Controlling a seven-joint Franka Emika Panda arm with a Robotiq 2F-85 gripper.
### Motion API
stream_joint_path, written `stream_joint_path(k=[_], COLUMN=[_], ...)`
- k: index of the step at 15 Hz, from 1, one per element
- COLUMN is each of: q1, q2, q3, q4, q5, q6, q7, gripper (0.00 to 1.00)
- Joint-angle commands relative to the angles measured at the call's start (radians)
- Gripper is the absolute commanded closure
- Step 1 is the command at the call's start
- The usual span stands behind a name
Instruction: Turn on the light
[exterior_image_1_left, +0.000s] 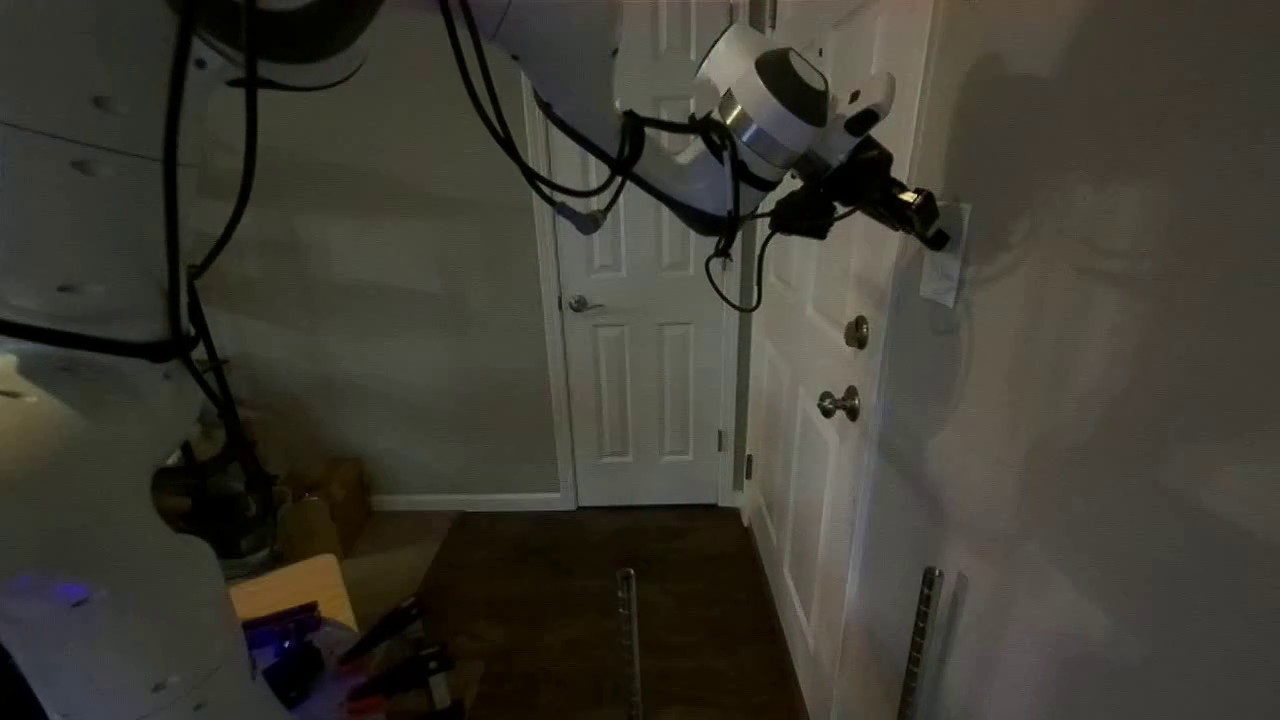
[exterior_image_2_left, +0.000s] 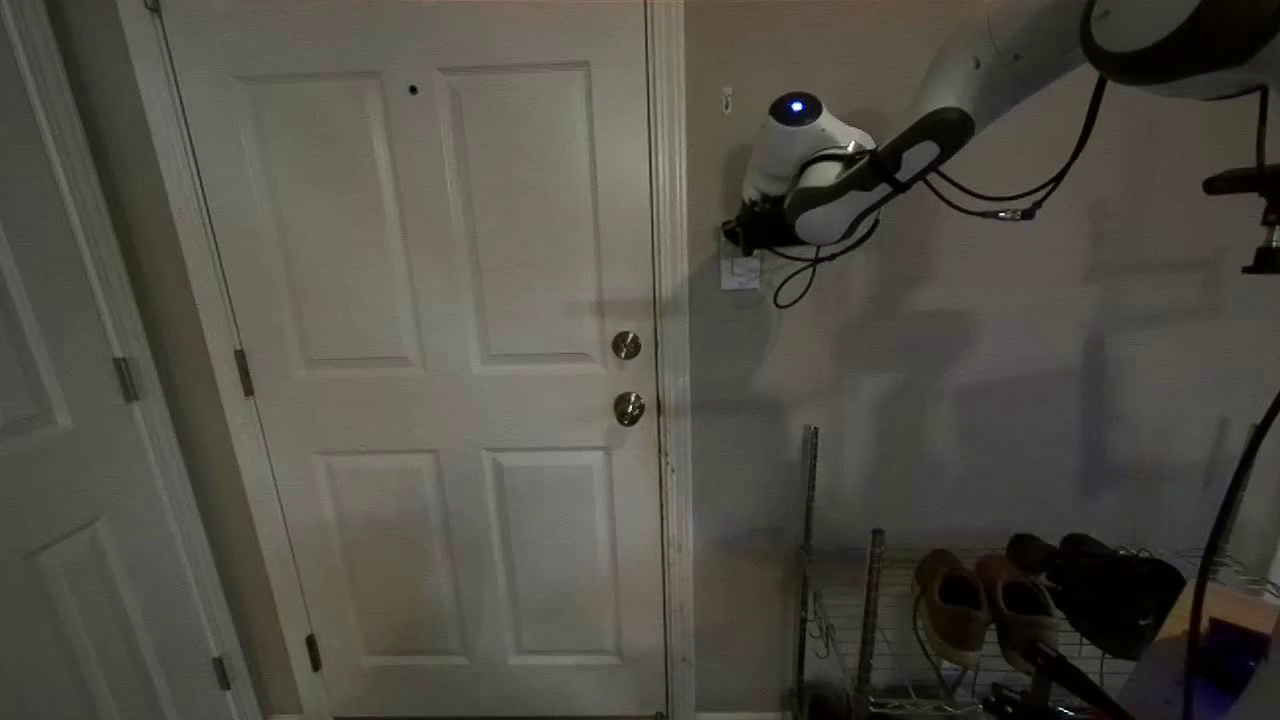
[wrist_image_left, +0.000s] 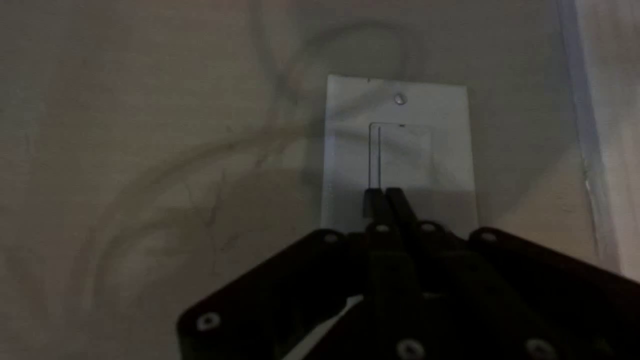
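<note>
The light switch is a pale upright rectangular plate (exterior_image_1_left: 943, 268) on the wall beside the door frame. It shows in both exterior views (exterior_image_2_left: 740, 274). The wrist view shows the plate (wrist_image_left: 345, 150) with a flat rectangular paddle (wrist_image_left: 407, 155) and one screw. My gripper (exterior_image_1_left: 938, 238) is at the upper part of the plate and partly covers it. In the wrist view, my gripper (wrist_image_left: 385, 191) has its two fingertips together over the paddle's left edge, with nothing between them. I cannot tell whether the tips touch the plate. No lamp is in view.
A white panelled door (exterior_image_2_left: 430, 400) with a round knob (exterior_image_2_left: 629, 408) and a lock above it is beside the plate. Its frame (exterior_image_2_left: 672, 450) stands close by. A wire rack (exterior_image_2_left: 870, 600) with shoes is below. Loose cables (exterior_image_1_left: 735, 290) hang from the wrist.
</note>
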Motion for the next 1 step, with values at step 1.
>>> stream_joint_path(k=[1], q1=[-0.005], q2=[0.014], q3=[0.007], q4=[-0.002], q5=[0.032], q6=[0.011], q7=[0.017], gripper=[0.95])
